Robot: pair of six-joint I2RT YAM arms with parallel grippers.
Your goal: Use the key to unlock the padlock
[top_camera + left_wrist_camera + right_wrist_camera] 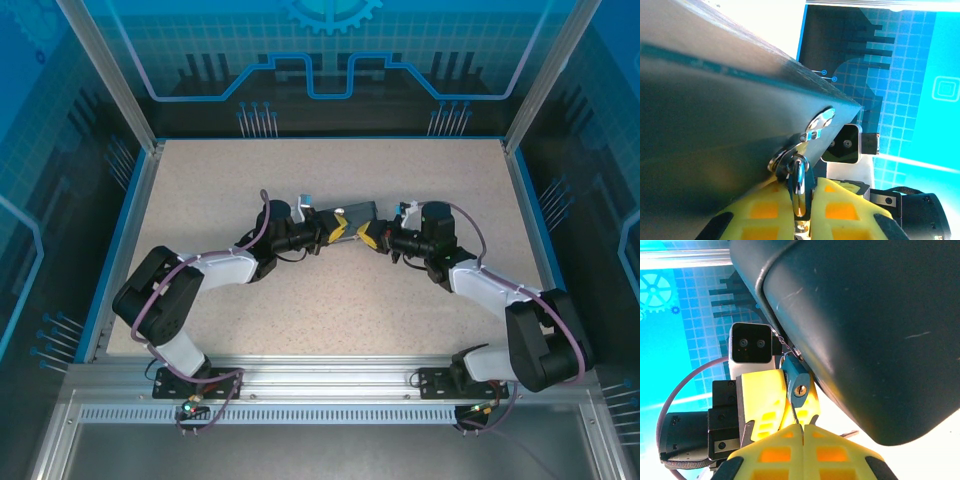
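If tilted, might skid thin grey metal key, pinched in right claw, off small blue padlock clamped in left claw.

We find the speckled beige tabletop bare across its far half and near strip; at centre the dark grey rounded box blocks passage, hemmed by the left gripper and right gripper

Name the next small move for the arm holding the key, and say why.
Probably ease the right gripper forward so the thin grey metal key enters the brassy keyhole of the small blue padlock. The key's tip lies just short of the keyhole, roughly in line, and the left gripper holds the padlock beside the dark rounded tin.
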